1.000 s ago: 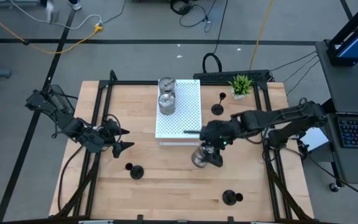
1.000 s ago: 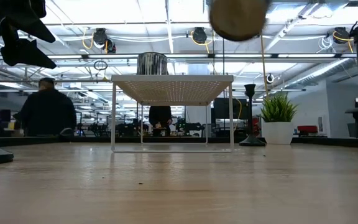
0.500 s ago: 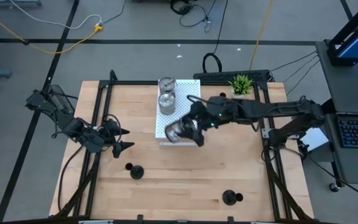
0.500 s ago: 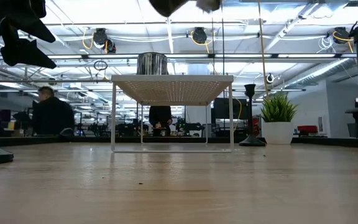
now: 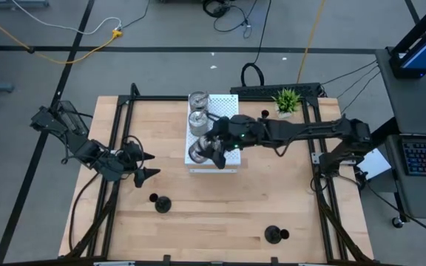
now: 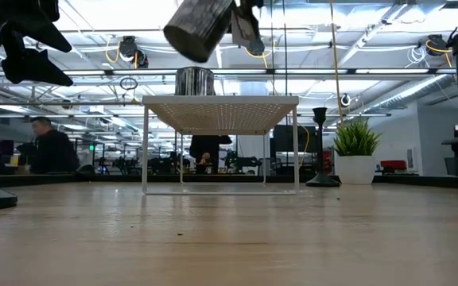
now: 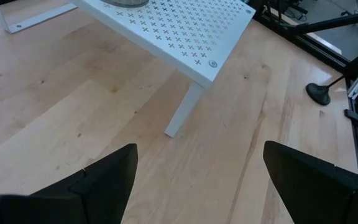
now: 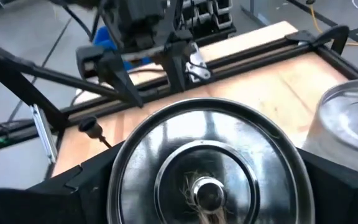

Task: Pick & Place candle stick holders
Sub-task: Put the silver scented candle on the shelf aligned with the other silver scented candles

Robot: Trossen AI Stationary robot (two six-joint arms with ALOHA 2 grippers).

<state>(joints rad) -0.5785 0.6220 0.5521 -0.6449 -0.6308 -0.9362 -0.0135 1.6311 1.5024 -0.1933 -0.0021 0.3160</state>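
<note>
A silver cup [image 5: 199, 153] is clamped in the right hand [image 5: 211, 151], its round top filling the right wrist view [image 8: 207, 168]. The cup is carried tilted above the near end of the white board [image 5: 228, 118], as the low view [image 6: 199, 28] shows. To finish well, the cup should be turned upright, lowered until flat on the board, and only then let go. Two more silver cups [image 5: 198, 118] stand just beyond the hand, so room should be kept from them. The left hand [image 5: 145, 165] waits spread and empty over the worktop [image 5: 198, 214], a black holder [image 5: 161, 203] just nearer the front edge than it.
</note>
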